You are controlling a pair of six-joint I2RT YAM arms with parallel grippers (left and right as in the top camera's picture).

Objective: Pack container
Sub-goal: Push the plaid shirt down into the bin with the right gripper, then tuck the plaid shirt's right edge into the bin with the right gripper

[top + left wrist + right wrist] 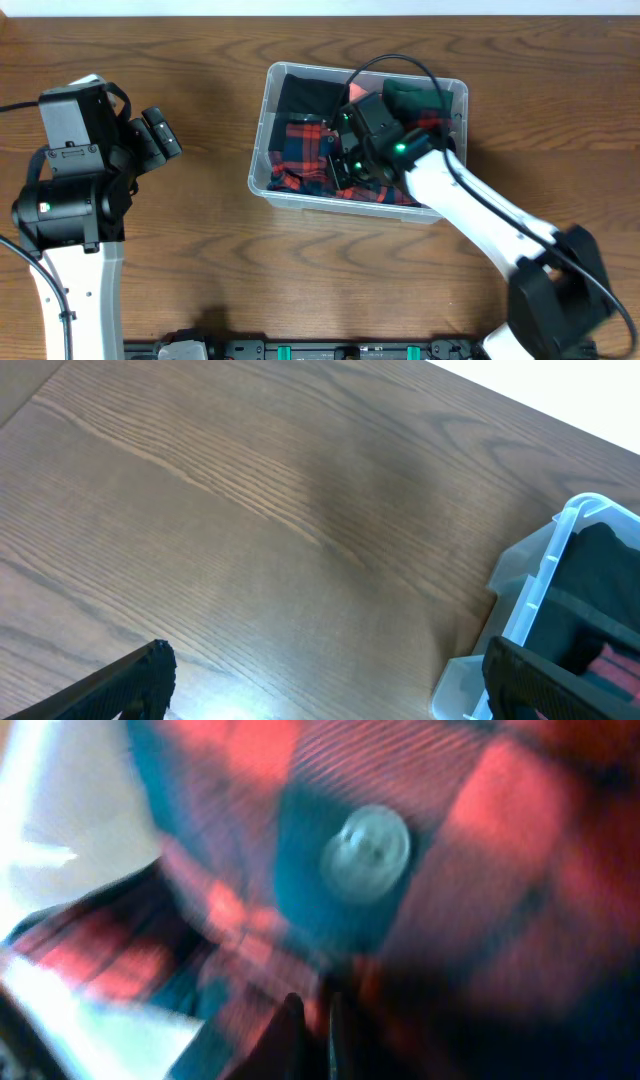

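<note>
The container (266,118) is a clear plastic bin at the table's middle; its corner also shows in the left wrist view (520,585). It holds a red and navy plaid shirt (300,150), a black garment (305,95) and a dark green garment (410,95). My right gripper (345,160) is down inside the bin on the plaid shirt. In the right wrist view its fingertips (312,1025) are pressed together in the plaid cloth (500,810), near a grey button (365,850). My left gripper (160,135) is open and empty over bare table, left of the bin (325,680).
The table is dark wood (200,60). The right arm (480,215) reaches diagonally from the front right over the bin's front right corner. The left arm's base (65,200) stands at the front edge, left of centre.
</note>
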